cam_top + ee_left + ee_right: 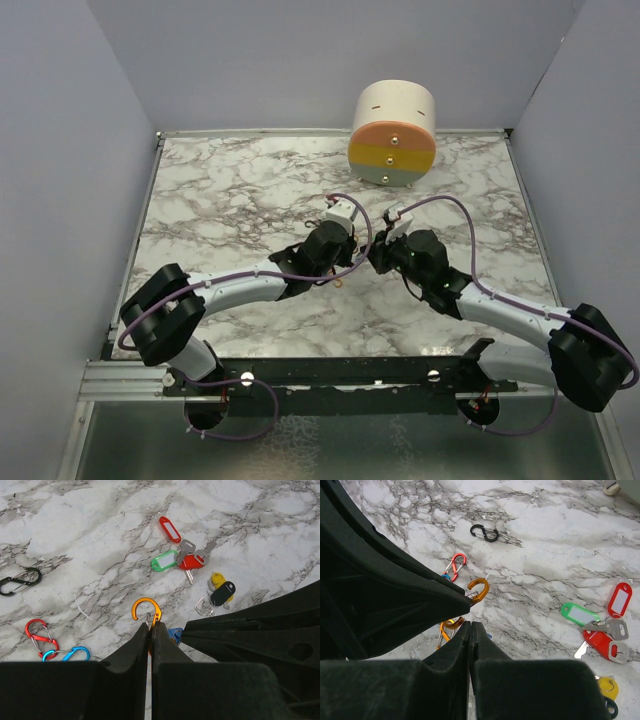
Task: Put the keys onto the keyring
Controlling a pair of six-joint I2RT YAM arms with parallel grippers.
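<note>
With the left pincer [150, 626] pinched shut on the orange clip [146, 611], likely the keyring, and the right pincer [470, 624] closed beside it, seemingly on a key's blue tag, the other keys [192, 561] lie loose on the surface [100, 540], and threading seems under way.

Bright, diffuse light from overhead is seen in all three views; the marble tabletop [230, 190] is evenly exposed. Only faint, soft-edged shadows are cast under the arms [250, 285] and beside the keys [192, 561]. In the wrist views the left gripper [151, 626] and right gripper [470, 624] are rendered near-featureless black, slightly soft up close; the orange carabiner [146, 611] and tabletop veining are in sharp focus.
</note>
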